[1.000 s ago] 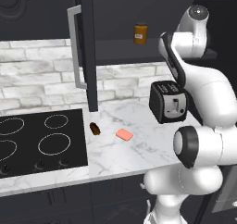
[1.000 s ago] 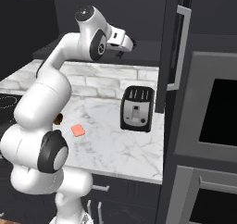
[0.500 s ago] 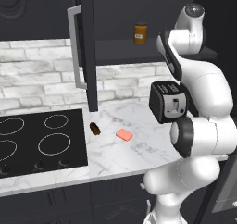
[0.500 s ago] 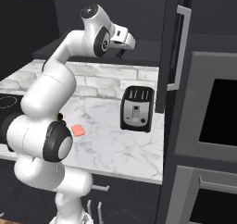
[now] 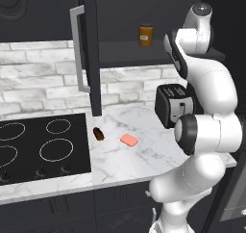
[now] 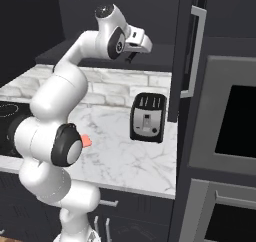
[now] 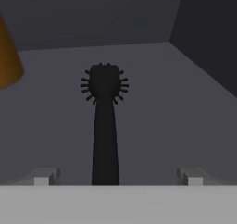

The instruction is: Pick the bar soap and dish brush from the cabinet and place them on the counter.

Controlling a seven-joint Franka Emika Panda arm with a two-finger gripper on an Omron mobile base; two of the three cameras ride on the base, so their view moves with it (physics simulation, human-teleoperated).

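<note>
Fingers (image 7: pixel 115 177) stand wide apart with nothing between them, the hand reaching up into the open cabinet (image 5: pixel 91 58). Seen from the hand, the dish brush (image 7: pixel 105 121) lies on the dark inner shelf (image 7: pixel 152 107), handle toward the hand and between the two tips, bristly head away. An amber jar (image 5: pixel 146 35) stands on that shelf nearby. Down on the table (image 5: pixel 144 152), the bar soap (image 5: pixel 129 140) lies flat, near a dark brown lump (image 5: pixel 98 134) and a toaster (image 5: pixel 171 104).

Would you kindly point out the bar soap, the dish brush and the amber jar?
bar soap (image 5: pixel 129 140): left base view, middle of its top face.
dish brush (image 7: pixel 104 126): hand view, mid-handle.
amber jar (image 5: pixel 146 35): left base view, its body.
</note>
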